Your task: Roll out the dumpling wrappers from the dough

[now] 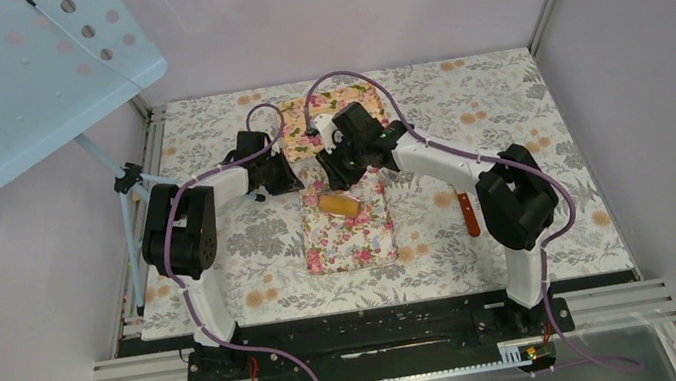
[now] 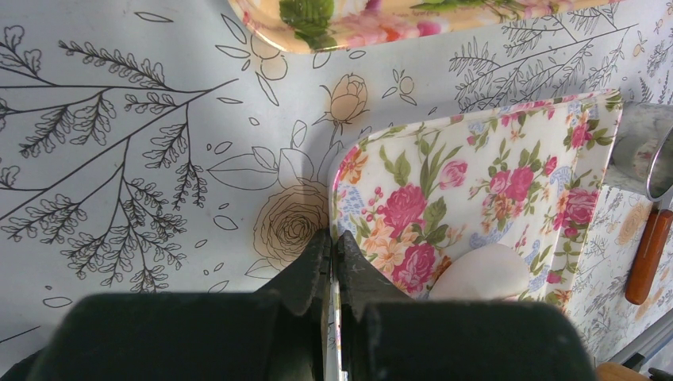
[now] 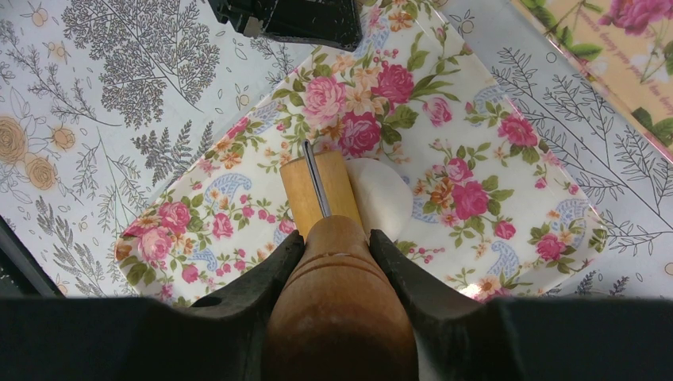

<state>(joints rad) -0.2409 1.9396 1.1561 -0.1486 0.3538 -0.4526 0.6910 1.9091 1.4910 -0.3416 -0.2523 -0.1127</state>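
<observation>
Two floral boards lie on the leaf-printed tablecloth (image 1: 223,258). The rose-patterned board (image 1: 352,244) sits at the centre of the top view. The yellower board (image 1: 341,104) lies at its 12 o'clock, with a strip of cloth between them. Metal frame rails edge the cloth at 3, 9 and 6 o'clock, and broad stretches of open cloth run out from the rose board towards 9 and 3 o'clock. An orange-handled tool (image 1: 468,214) lies on the 3 o'clock side, well apart from the board. The left gripper (image 2: 333,246) has its fingers pressed together on the thin rim of the rose board near its far left corner. The right gripper (image 3: 335,240) is partly closed around the handle of a wooden rolling pin (image 3: 329,262). The pin's barrel rests on the far half of the board, while the 6 o'clock half lies open. The dough (image 3: 385,194), a smooth white lump, sits on the rose board and touches the barrel. In the right wrist view it is at the barrel's 3 o'clock. From the left wrist view it lies inside the board's edge, near the clamped rim.
</observation>
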